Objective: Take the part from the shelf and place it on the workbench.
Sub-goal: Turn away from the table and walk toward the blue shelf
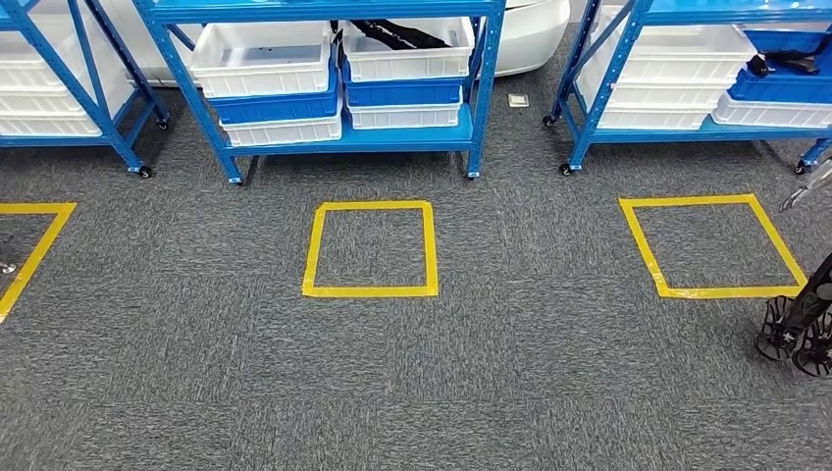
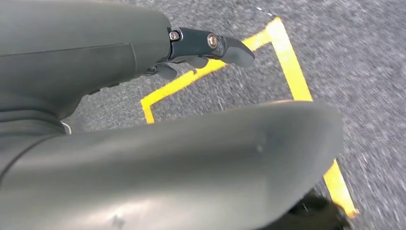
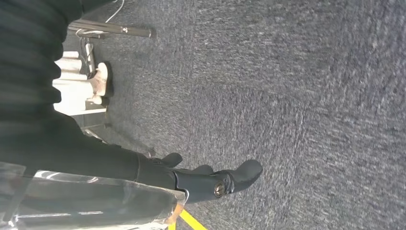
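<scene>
**Robot facing the shelves, both hands empty**

The head view looks down on grey carpet (image 1: 412, 373) marked with yellow tape squares; one square (image 1: 371, 249) lies straight ahead, another (image 1: 713, 246) off to the right, and a corner of a third (image 1: 29, 245) at the left edge. Beyond them stand blue shelves on castors (image 1: 353, 137). The middle shelf carries stacked white and blue bins (image 1: 263, 59). A dark part (image 1: 397, 35) lies in the upper white bin (image 1: 407, 54) right of centre on that shelf, well apart from both hands. A further dark item (image 1: 785, 63) sits in a blue bin on the right-hand shelf (image 1: 687, 128).

The left robot hand (image 2: 201, 50) hangs above the carpet near a tape corner (image 2: 282, 57), its dark fingers (image 2: 230, 50) gently curled and holding nothing. The right robot hand (image 3: 210, 179) also hangs over carpet, fingers (image 3: 246, 171) stretched out and slightly apart, nothing in them; a strip of yellow tape (image 3: 191, 221) lies just beside it. A black wheeled frame (image 1: 800, 324) stands at the right edge of the head view.
</scene>
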Available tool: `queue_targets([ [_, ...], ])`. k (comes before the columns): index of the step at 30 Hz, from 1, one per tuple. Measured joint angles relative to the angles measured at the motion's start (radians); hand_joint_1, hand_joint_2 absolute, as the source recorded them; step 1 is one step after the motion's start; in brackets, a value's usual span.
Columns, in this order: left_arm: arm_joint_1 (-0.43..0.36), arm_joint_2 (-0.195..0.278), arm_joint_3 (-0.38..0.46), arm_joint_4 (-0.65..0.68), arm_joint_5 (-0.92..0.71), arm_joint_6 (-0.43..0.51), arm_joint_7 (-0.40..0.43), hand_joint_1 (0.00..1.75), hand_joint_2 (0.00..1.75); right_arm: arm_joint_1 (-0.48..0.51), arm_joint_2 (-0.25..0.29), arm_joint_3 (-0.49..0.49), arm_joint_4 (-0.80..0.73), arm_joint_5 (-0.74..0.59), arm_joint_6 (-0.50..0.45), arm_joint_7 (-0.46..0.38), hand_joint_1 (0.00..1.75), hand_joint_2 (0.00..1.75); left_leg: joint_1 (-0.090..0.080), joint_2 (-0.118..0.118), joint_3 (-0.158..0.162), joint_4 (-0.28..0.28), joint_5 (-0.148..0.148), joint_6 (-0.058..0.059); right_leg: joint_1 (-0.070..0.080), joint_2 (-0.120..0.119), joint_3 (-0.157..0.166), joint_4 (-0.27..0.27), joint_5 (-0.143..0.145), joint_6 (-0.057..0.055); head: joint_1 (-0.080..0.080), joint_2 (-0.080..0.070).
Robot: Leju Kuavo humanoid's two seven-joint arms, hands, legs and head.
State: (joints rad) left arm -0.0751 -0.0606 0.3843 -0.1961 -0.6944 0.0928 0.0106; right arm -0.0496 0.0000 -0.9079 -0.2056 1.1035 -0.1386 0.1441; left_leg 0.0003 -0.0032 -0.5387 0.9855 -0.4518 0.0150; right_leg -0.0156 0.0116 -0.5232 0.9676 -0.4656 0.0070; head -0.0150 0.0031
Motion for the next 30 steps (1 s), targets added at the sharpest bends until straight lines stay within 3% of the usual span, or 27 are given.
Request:
queue_targets([
  [2, 0.0, -0.001, 0.003, 0.0, -0.001, 0.003, 0.0, 0.0, 0.0, 0.0, -0.001, 0.0, 0.0, 0.004, 0.007, 0.001, 0.0, 1.75, -0.006, 0.0, -0.001, -0.002, 0.003, -0.005, 0.005, -0.001, -0.004, 0.002, -0.001, -0.001, 0.0, 0.0],
  [10, 0.0, -0.002, 0.013, 0.0, 0.004, 0.02, -0.036, 0.0, 0.0, -0.001, -0.001, 0.0, 0.0, 0.008, 0.004, 0.0, 0.0, 1.75, -0.021, 0.0, -0.014, 0.0, 0.01, 0.017, -0.004, -0.001, -0.009, -0.008, 0.013, 0.02, 0.001, 0.0],
  [12, 0.0, -0.002, 0.02, 0.0, 0.014, 0.035, -0.056, 0.0, 0.0, -0.001, 0.0, 0.0, 0.0, 0.009, 0.004, 0.0, 0.0, 1.75, -0.025, -0.001, -0.018, 0.001, 0.008, 0.03, -0.011, -0.001, -0.009, -0.008, 0.021, 0.033, 0.0, 0.0],
  [14, 0.0, -0.002, 0.032, -0.001, 0.022, 0.051, -0.072, 0.0, 0.0, 0.001, 0.001, 0.0, 0.0, 0.01, 0.004, 0.001, 0.0, 1.75, -0.023, -0.002, -0.019, -0.008, 0.005, 0.051, -0.014, -0.002, -0.01, 0.005, 0.032, 0.052, 0.0, 0.0],
  [15, -0.001, -0.002, 0.036, -0.001, 0.024, 0.057, -0.078, 0.0, 0.0, 0.002, 0.001, 0.0, 0.0, 0.011, 0.005, 0.001, 0.0, 1.75, -0.02, -0.001, -0.016, -0.013, 0.004, 0.061, -0.013, -0.003, -0.014, 0.019, 0.029, 0.054, 0.001, 0.0],
  [16, -0.001, -0.003, 0.04, -0.001, 0.026, 0.06, -0.081, 0.0, 0.0, 0.002, 0.002, -0.001, 0.0, 0.012, 0.005, 0.001, 0.0, 1.75, -0.019, -0.001, -0.013, -0.016, 0.004, 0.068, -0.013, -0.004, -0.026, 0.043, 0.015, 0.05, 0.003, 0.0],
  [18, -0.001, -0.004, 0.045, -0.001, 0.029, 0.065, -0.085, 0.0, 0.0, 0.0, 0.002, -0.001, 0.0, 0.013, 0.005, 0.002, 0.0, 1.75, -0.017, 0.0, -0.011, -0.017, 0.004, 0.076, -0.014, -0.005, -0.077, 0.148, -0.045, 0.033, 0.005, 0.0],
  [20, 0.0, -0.004, 0.053, -0.001, 0.031, 0.074, -0.089, 0.0, 0.0, 0.002, 0.001, -0.001, 0.0, 0.014, 0.005, 0.002, 0.0, 1.75, -0.017, 0.0, -0.011, -0.016, 0.0, 0.075, -0.012, -0.005, -0.141, 0.276, -0.099, 0.027, 0.006, 0.0],
  [21, 0.001, -0.004, 0.057, -0.001, 0.033, 0.081, -0.091, 0.0, 0.0, 0.004, 0.0, -0.001, 0.0, 0.014, 0.005, 0.002, 0.0, 1.75, -0.017, 0.0, -0.009, -0.015, -0.002, 0.071, -0.012, -0.005, -0.152, 0.298, -0.106, 0.032, 0.006, 0.0],
  [22, 0.002, -0.005, 0.061, -0.001, 0.035, 0.089, -0.093, 0.0, 0.0, 0.007, 0.0, -0.001, 0.0, 0.015, 0.005, 0.002, 0.0, 1.75, -0.016, 0.0, -0.004, -0.015, -0.006, 0.067, -0.013, -0.006, -0.143, 0.277, -0.096, 0.039, 0.006, 0.0],
  [24, 0.004, -0.005, 0.068, -0.001, 0.04, 0.099, -0.096, 0.0, 0.0, 0.009, -0.001, -0.002, 0.0, 0.017, 0.005, 0.001, 0.0, 1.75, -0.012, 0.0, 0.012, -0.013, -0.016, 0.054, -0.018, -0.009, -0.075, 0.139, -0.039, 0.061, 0.007, 0.0],
  [25, 0.004, -0.005, 0.072, -0.001, 0.041, 0.101, -0.097, 0.0, 0.0, 0.009, -0.001, -0.003, 0.0, 0.018, 0.005, 0.001, 0.0, 1.75, -0.012, 0.001, 0.019, -0.012, -0.022, 0.046, -0.018, -0.012, -0.044, 0.071, -0.022, 0.064, 0.007, 0.0],
  [26, 0.004, -0.004, 0.076, -0.001, 0.042, 0.103, -0.098, 0.0, 0.0, 0.008, -0.001, -0.003, 0.0, 0.018, 0.005, 0.001, 0.0, 1.75, -0.013, 0.002, 0.023, -0.011, -0.028, 0.038, -0.016, -0.016, -0.025, 0.028, -0.016, 0.057, 0.007, 0.0],
  [27, 0.004, -0.004, 0.079, -0.001, 0.042, 0.105, -0.099, 0.0, 0.0, 0.008, -0.001, -0.004, 0.0, 0.018, 0.005, 0.001, 0.0, 1.75, -0.015, 0.003, 0.027, -0.009, -0.035, 0.029, -0.014, -0.017, -0.017, 0.01, -0.019, 0.042, 0.006, 0.0],
  [28, 0.004, -0.004, 0.082, -0.001, 0.042, 0.106, -0.1, 0.0, 0.0, 0.009, 0.0, -0.005, 0.0, 0.018, 0.006, 0.001, 0.0, 1.75, -0.015, 0.004, 0.032, -0.005, -0.039, 0.022, -0.011, -0.017, -0.016, 0.008, -0.028, 0.023, 0.005, 0.0],
  [30, 0.004, -0.002, 0.085, -0.002, 0.042, 0.109, -0.101, 0.0, 0.0, 0.012, 0.001, -0.006, 0.001, 0.02, 0.007, 0.001, 0.0, 1.75, -0.009, 0.004, 0.035, 0.014, -0.046, 0.01, -0.013, -0.013, 0.005, 0.007, -0.029, 0.0, 0.003, 0.0],
])
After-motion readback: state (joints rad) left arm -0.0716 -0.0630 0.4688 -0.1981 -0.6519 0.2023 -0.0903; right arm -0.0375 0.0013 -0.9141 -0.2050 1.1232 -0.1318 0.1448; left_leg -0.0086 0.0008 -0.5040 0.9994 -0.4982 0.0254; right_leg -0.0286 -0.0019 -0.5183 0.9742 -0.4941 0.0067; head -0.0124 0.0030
